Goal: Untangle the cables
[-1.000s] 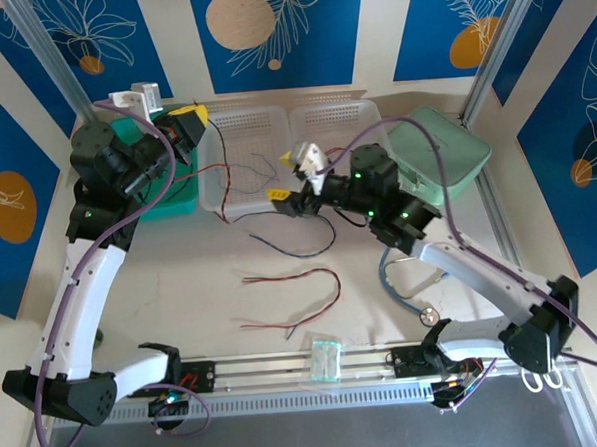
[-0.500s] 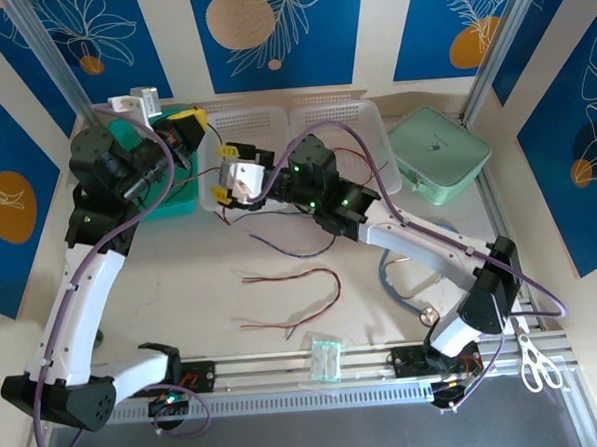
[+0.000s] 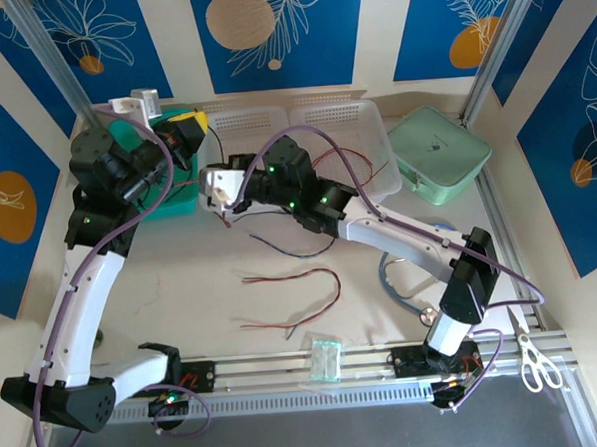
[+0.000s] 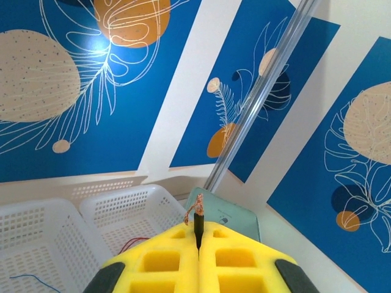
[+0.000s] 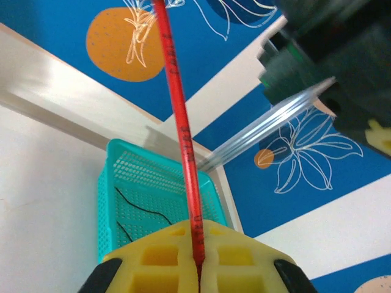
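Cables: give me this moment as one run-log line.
left gripper: shut on black cable | right gripper: shut on red cable | other cables: loose on table

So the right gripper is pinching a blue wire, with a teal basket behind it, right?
No. The right gripper pinches a red wire, not a blue one; the right wrist view shows it. The teal basket is behind it.
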Robot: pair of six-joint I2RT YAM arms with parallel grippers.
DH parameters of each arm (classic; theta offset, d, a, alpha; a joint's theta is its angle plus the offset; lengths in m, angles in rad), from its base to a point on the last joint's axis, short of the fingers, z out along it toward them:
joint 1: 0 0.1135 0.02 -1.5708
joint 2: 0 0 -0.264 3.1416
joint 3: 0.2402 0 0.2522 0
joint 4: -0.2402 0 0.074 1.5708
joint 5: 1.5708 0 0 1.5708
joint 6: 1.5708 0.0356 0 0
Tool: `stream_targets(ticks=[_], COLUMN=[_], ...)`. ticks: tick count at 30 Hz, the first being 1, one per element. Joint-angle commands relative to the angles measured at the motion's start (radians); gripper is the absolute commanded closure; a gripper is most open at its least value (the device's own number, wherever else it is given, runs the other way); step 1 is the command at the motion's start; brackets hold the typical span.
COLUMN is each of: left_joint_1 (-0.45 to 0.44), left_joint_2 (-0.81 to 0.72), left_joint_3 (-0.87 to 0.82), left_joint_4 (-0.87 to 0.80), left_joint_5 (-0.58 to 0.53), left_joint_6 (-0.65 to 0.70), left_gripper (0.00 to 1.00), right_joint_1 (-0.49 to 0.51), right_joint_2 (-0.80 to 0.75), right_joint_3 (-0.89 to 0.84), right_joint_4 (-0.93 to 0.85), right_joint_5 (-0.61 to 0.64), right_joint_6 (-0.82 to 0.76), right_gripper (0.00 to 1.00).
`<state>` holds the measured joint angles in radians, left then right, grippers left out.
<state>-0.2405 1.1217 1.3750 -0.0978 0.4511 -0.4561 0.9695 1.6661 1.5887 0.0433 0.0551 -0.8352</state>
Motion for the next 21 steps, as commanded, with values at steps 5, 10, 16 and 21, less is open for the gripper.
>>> stream_targets(ticks=[5,10,16,21], left_joint_1=[0.0,0.001,0.0,0.0], left_joint_2=[-0.006,0.006,-0.012,-0.025], left_joint_3=[0.073,0.101,0.079,0.016], left_joint_4=[-0.004,-0.003,-0.02,0.046], left_joint_5=[-0.003,0.038,-0.011,-0.063], left_joint_6=[0.022,-0.013,0.007,-0.045], left_gripper=[1.0,1.0,1.0,1.0], right_joint_1=[0.024,0.011,-0.008,-0.074], right_joint_2=[-0.209,-0.315,-0.447,-0.578], right_joint_3=[-0.167,-0.215,-0.279,-0.303], right_joint_4=[-0.059,-0.118,-0.066,-0.035], right_joint_5=[0.069,0.095,0.095,0.006], right_joint_6=[-0.022,0.056,0.157,0.406], right_gripper=[1.0,1.0,1.0,1.0])
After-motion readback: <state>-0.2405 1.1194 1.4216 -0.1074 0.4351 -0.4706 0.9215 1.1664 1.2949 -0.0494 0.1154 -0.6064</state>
